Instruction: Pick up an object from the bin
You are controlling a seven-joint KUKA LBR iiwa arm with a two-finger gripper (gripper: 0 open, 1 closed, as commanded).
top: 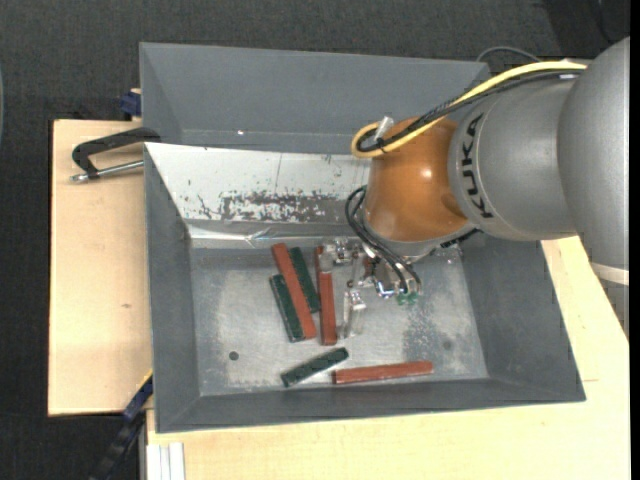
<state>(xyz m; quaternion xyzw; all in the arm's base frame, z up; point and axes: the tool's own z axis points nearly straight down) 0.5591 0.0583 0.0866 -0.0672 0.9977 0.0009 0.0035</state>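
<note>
My gripper (354, 290) hangs low over the middle of the bin, just right of a cluster of flat bars. Closest to it is a red bar (326, 306) lying lengthwise right beside its left side. Left of that lies a dark green bar (308, 280), then a slanted red bar (288, 266) and another dark green bar (289, 309). I see nothing held in the gripper.
Near the front wall lie a dark green bar (315, 365) and a red bar (383, 372), almost end to end. The arm with its orange cover and cables reaches in from the right and hides the bin's back right part.
</note>
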